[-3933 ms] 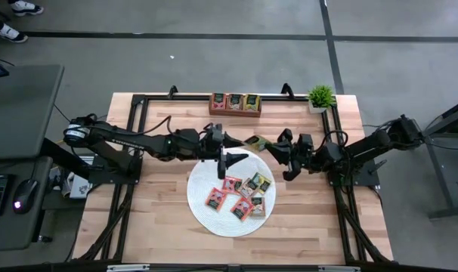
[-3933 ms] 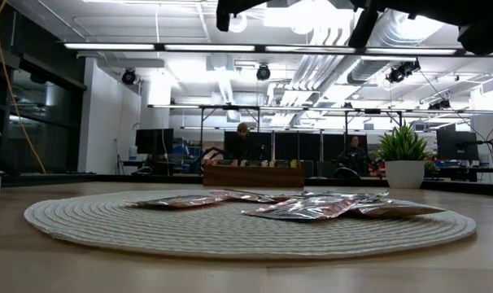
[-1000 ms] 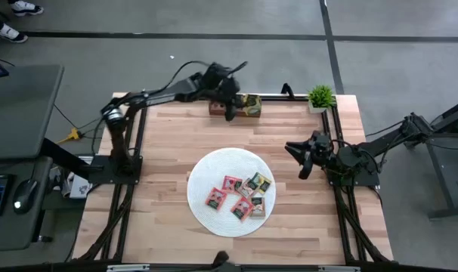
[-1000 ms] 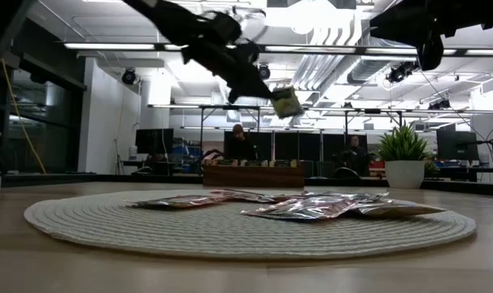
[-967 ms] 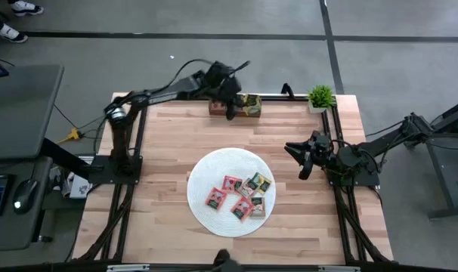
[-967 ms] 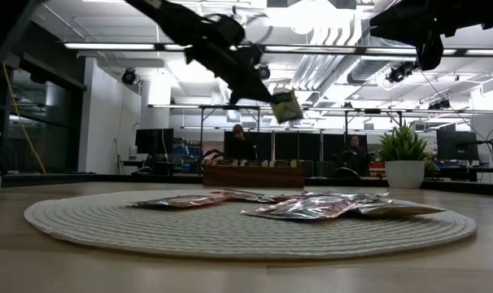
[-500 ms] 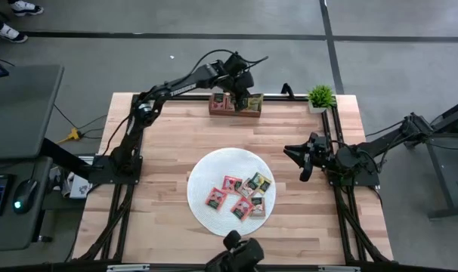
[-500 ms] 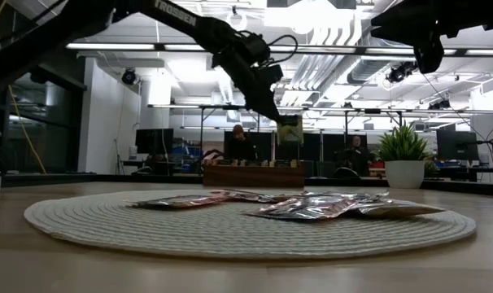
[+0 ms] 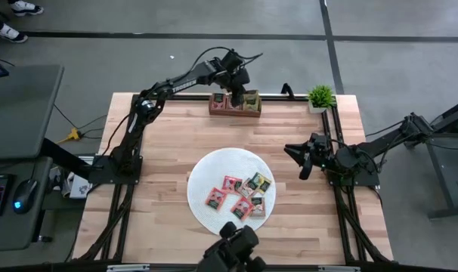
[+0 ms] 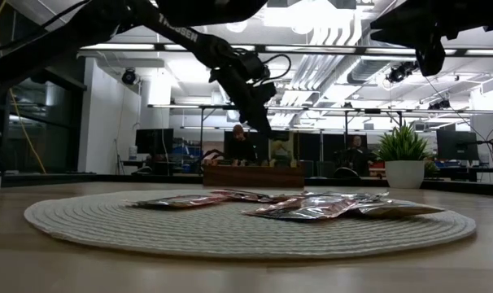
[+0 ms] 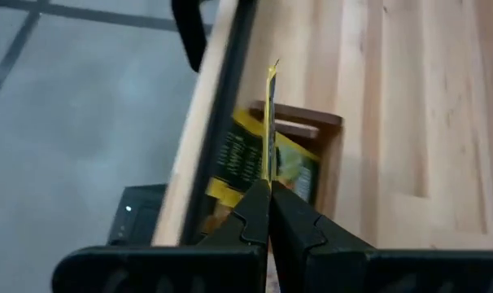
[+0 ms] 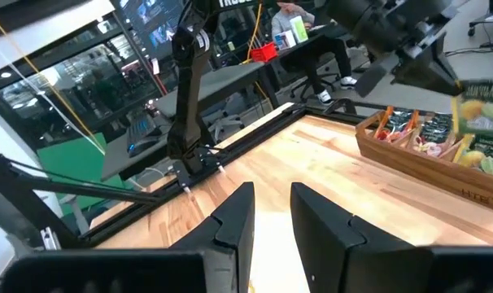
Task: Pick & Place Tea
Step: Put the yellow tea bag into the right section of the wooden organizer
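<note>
Holding a yellow tea packet [image 11: 271, 122] on edge in my clamped left gripper [image 11: 269, 189], I hang over the wooden tray [image 9: 234, 112] so it slips into the yellow compartment; my right gripper [image 9: 298, 156] waits part-open beside the mat [image 9: 202, 177]

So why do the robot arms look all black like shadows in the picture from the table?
Low view: the bright ceiling lights behind turn the left gripper and its arm into dark silhouettes. Left wrist view: the yellow square tea packet it pinches and the brown wooden tray look soft and blurry. High view: light is even, so the round white woven mat shows clearly.
</note>
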Motion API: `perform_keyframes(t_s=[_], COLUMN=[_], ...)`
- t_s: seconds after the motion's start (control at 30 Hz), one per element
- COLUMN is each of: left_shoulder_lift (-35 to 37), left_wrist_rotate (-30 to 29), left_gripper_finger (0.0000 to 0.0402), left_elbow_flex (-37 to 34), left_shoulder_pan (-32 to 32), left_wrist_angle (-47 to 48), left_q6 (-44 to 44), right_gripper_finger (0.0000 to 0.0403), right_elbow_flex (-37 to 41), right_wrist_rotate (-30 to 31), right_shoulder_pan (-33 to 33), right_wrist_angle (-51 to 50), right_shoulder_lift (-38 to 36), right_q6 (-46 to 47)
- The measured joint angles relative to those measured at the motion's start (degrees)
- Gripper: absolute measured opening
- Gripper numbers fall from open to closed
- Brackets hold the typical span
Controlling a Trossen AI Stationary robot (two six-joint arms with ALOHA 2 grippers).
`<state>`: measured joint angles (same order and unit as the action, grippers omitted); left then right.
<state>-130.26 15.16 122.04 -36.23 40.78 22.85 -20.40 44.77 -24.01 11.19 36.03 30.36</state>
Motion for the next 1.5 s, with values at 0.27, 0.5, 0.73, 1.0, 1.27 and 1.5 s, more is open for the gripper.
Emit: perform_keyframes(t_s=[0.27,0.5,0.73,1.0,1.27,1.5], left_shoulder_lift=[-0.22,-3.62,-3.80,-3.80,-3.80,-3.75], left_wrist_rotate=[2.34,5.11,6.17,5.31,4.80,3.76], left_gripper_finger=[0.0000,0.0000,0.0000,0.0001,0.0074,0.0146], left_elbow_flex=[0.00,-0.05,-0.02,-0.02,-0.02,-0.02], left_shoulder_pan=[-0.52,-0.87,-0.53,-0.50,-0.50,-0.50], left_wrist_angle=[-0.74,-0.08,-0.49,-0.14,0.11,0.21], left_q6=[1.51,1.16,0.89,0.89,0.84,0.85], right_gripper_finger=[0.0078,0.0079,0.0078,0.0078,0.0078,0.0078], right_elbow_flex=[0.00,0.01,0.00,0.00,0.00,0.00], right_wrist_rotate=[2.48,2.69,2.69,2.67,2.64,1.94], right_shoulder_pan=[0.00,0.00,0.00,0.00,0.00,0.00], right_wrist_angle=[-0.68,-0.69,-0.69,-0.73,-1.08,-1.09], right_shoulder_lift=[0.00,0.00,0.00,0.00,0.00,0.00], right_q6=[0.71,0.76,1.39,1.39,1.39,1.39])
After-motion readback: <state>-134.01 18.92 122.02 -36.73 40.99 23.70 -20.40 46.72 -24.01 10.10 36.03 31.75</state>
